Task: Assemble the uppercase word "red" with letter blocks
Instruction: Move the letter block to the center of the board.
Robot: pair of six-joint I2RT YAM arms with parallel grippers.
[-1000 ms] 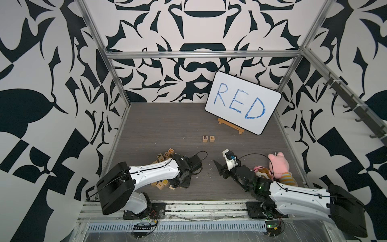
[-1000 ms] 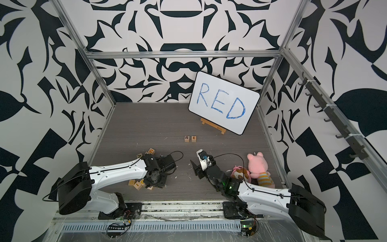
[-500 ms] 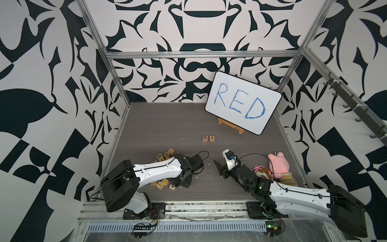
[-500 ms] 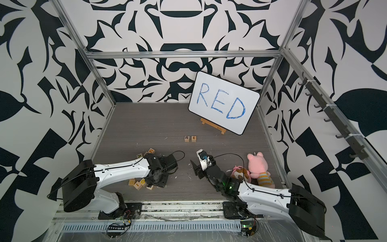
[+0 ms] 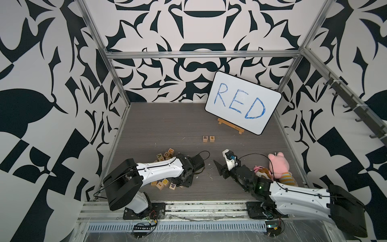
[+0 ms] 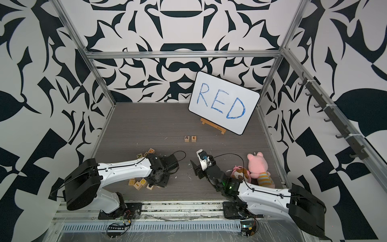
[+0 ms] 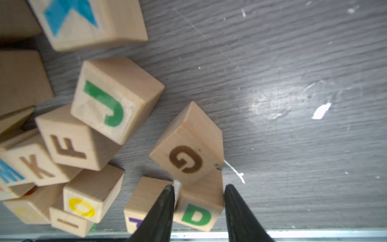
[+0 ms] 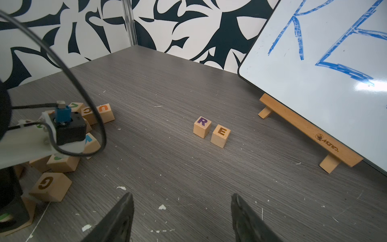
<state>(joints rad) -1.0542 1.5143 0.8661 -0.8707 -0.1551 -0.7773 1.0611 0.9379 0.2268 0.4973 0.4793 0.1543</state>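
top views overlook whole table (image 5: pixel 167 121); wrist views close, low.

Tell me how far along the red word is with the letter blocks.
Done: the R block and E block stand side by side. In hand: the left tool straddles the green D block; whether it grips yet is unclear. The right tool is open and empty. Left: carry the D over and set it beside the E, opposite the R.
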